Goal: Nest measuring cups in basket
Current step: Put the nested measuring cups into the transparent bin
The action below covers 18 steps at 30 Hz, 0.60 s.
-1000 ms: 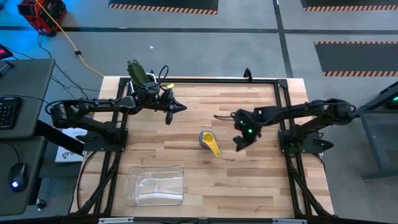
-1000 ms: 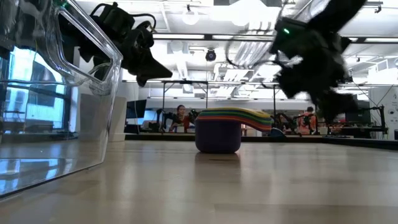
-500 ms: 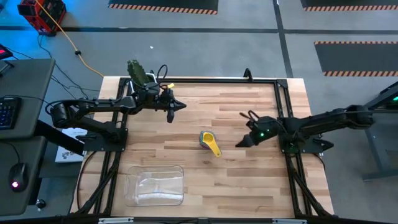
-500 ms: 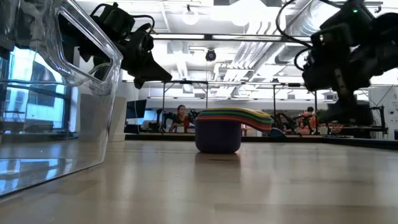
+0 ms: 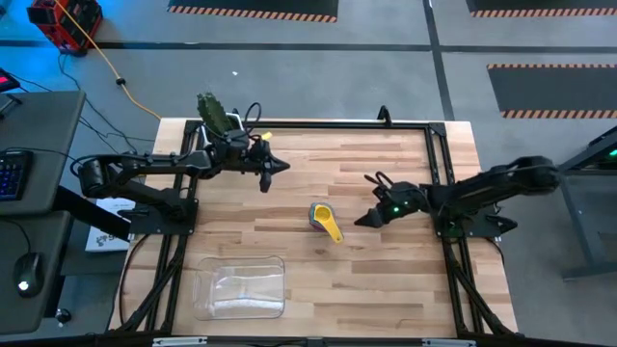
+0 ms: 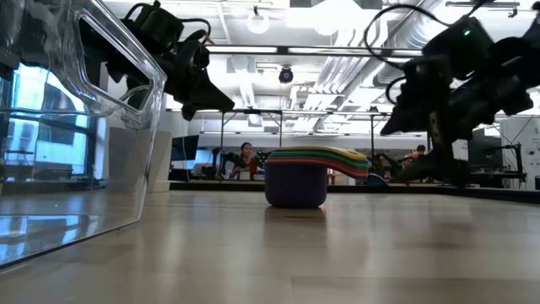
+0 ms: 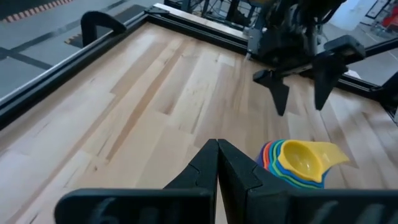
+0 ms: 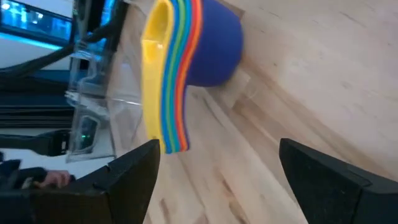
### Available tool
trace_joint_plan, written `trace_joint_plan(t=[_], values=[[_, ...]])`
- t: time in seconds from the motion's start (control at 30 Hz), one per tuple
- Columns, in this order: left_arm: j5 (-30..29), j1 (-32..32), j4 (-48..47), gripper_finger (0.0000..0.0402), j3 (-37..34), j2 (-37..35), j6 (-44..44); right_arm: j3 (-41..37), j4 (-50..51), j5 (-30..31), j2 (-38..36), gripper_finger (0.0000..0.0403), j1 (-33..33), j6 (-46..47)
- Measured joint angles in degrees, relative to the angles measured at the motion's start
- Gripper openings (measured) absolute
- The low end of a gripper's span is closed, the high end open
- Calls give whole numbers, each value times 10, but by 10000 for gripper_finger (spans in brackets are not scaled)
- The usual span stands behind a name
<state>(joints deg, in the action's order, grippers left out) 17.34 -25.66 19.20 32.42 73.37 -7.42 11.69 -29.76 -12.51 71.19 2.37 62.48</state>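
The cups (image 5: 325, 220) sit nested in one stack on the table (image 5: 386, 280), outside the basket (image 5: 241, 286), which holds nothing. The right gripper (image 5: 362, 220) hovers just beside the stack, jaws apart. The left gripper (image 5: 280, 166) waits farther off, jaws together.

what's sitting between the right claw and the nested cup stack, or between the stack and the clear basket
Nothing visible. Bare wood separates the open right claw from the nested measuring cups, and bare wood lies between the cups and the empty basket at the table's near edge. The left claw waits, shut, off to the far side.
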Motion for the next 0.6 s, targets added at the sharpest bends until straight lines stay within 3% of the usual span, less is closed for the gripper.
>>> trace_joint_plan(t=[0.33,0.6], values=[[-2,3,-14,0,0,0,0,81,-93,-45,175,321,-2,-48],[-35,3,-25,0,0,0,0,140,-97,-92,232,321,-2,-75]])
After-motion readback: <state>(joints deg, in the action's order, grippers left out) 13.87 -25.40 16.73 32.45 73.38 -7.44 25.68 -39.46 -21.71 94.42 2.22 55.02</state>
